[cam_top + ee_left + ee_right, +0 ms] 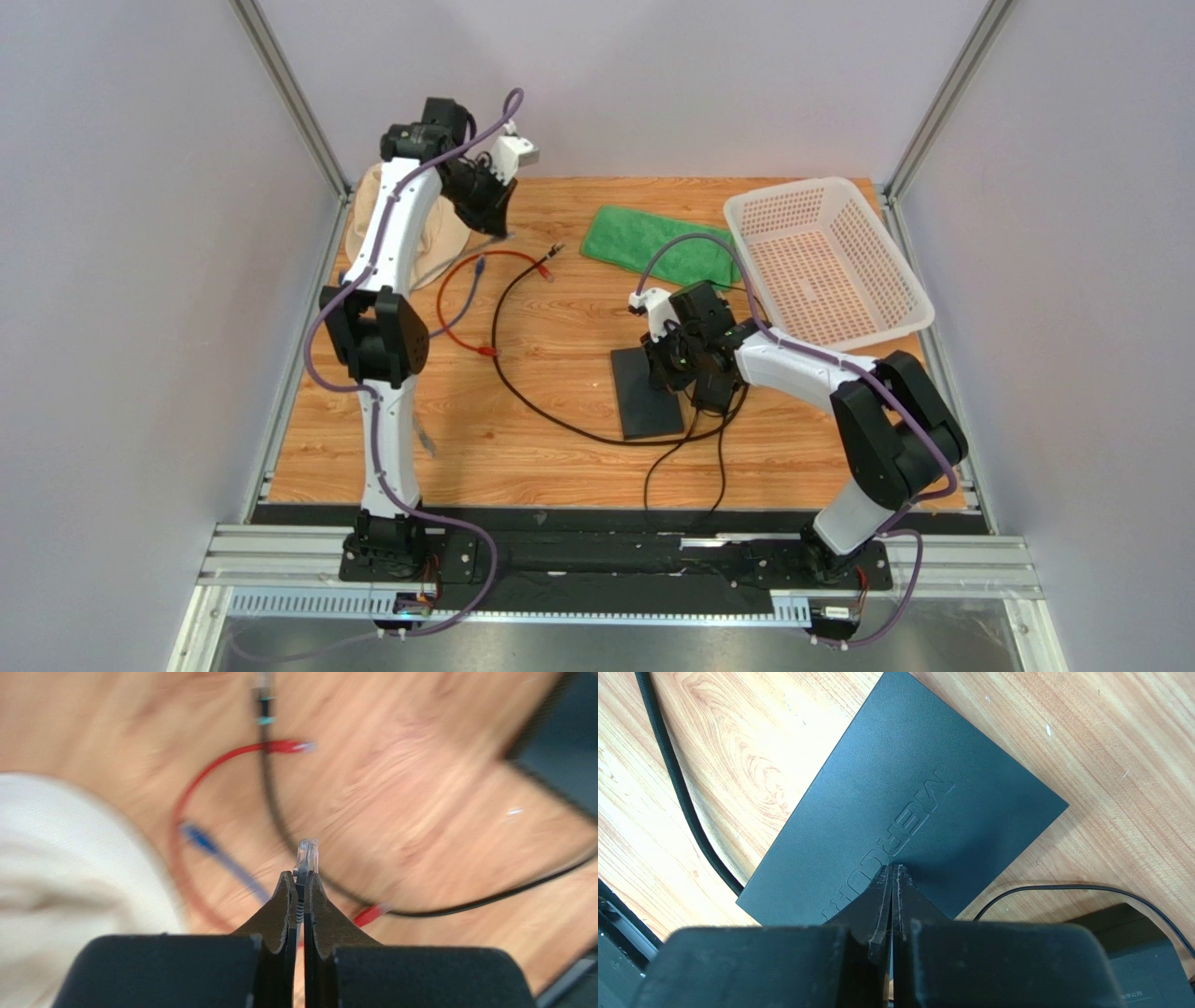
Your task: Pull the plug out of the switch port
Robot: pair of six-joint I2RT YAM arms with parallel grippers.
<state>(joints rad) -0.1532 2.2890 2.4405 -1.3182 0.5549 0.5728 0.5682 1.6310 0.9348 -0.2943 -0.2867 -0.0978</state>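
— So where's the plug (307,855)?
— Clamped in the left gripper (300,882), clear tip poking out, above the bench (491,462), well apart from the switch (638,406).
— And the right gripper (893,871)?
— Fingers together, tips touching the switch's flat black top, mid-bench.

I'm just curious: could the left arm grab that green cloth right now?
Probably not right away: the left gripper is shut on a clear plug. The green cloth lies uncovered on the table, so the way looks free.
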